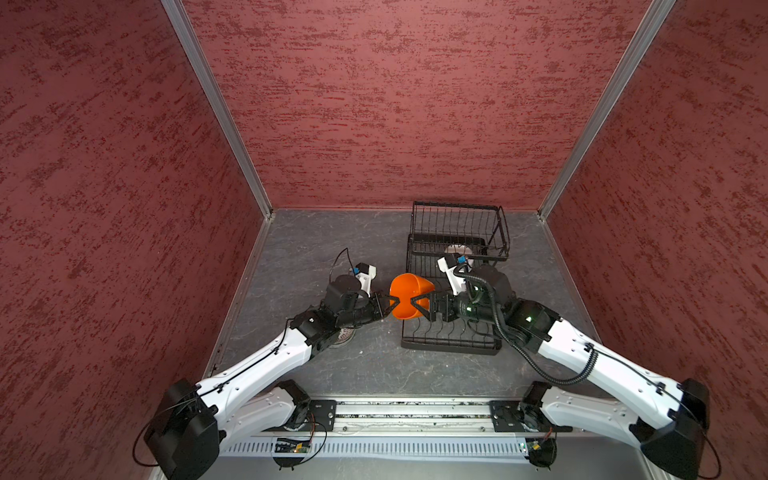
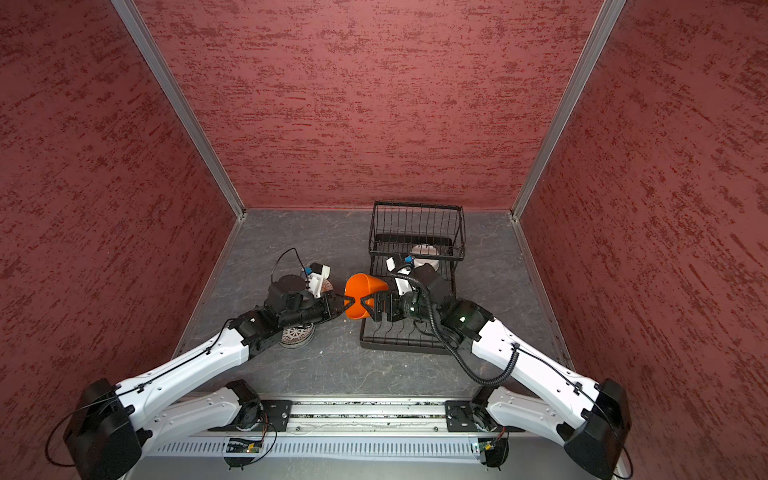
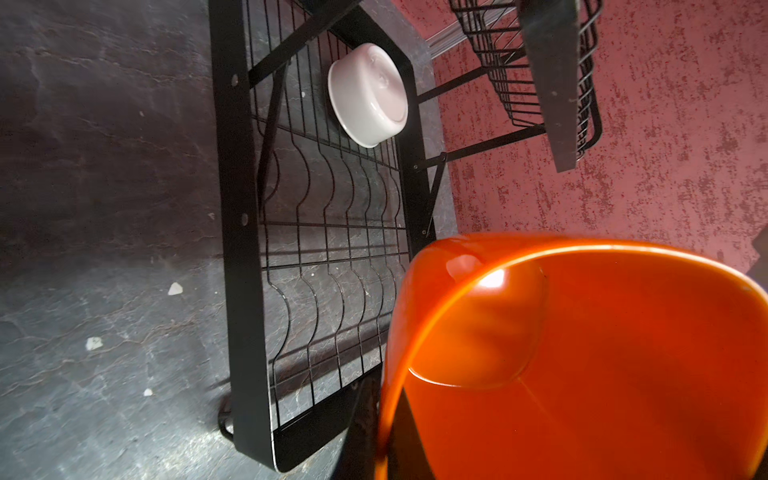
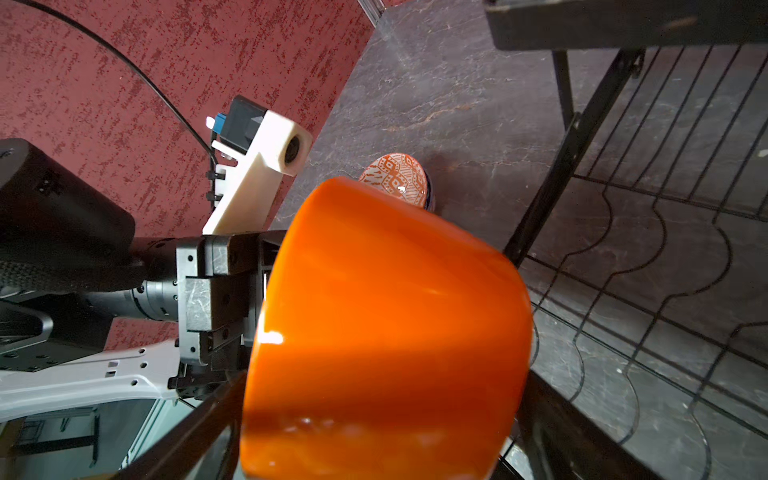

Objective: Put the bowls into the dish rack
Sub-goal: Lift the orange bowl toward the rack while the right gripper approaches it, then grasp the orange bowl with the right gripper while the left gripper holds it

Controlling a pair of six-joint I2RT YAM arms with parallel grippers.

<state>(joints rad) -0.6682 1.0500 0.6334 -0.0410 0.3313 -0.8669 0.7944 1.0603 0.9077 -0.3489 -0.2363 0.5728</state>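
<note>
In both top views the orange bowl (image 1: 409, 291) (image 2: 365, 291) hangs in the air on its side, above the near left edge of the dish rack (image 1: 453, 345) (image 2: 399, 347), between the two arms. The left pincer (image 1: 390, 302) (image 2: 347, 302) is pressed together on the bowl's rim. The right pincer (image 1: 415, 308) (image 2: 366, 308) is spread wide, with a finger on either side of the bowl's wall; whether it touches cannot be told. A white bowl (image 1: 459, 250) (image 2: 426, 262) sits in the rack under the raised basket. A black-patterned bowl (image 1: 343, 334) (image 2: 296, 336) stands on the counter (image 1: 311, 249) (image 2: 270, 232), partly under the left arm, and in a top view a red-orange patterned bowl (image 2: 326, 286) peeps out behind the left wrist camera. The left wrist view looks into the orange bowl (image 3: 582, 353), whose rim runs beside a dark, blurred finger (image 3: 361, 424). Beyond lie the rack's flat base (image 3: 241, 249) with its curved dividers and the white bowl (image 3: 368, 95), upside down on the wires. The right wrist view shows the orange bowl's outer wall (image 4: 386, 311) between two blurred dark fingers (image 4: 552, 432). The red-orange patterned bowl (image 4: 397, 178) stands on the counter (image 4: 436, 104) behind it, beside the rack (image 4: 573, 145).
</note>
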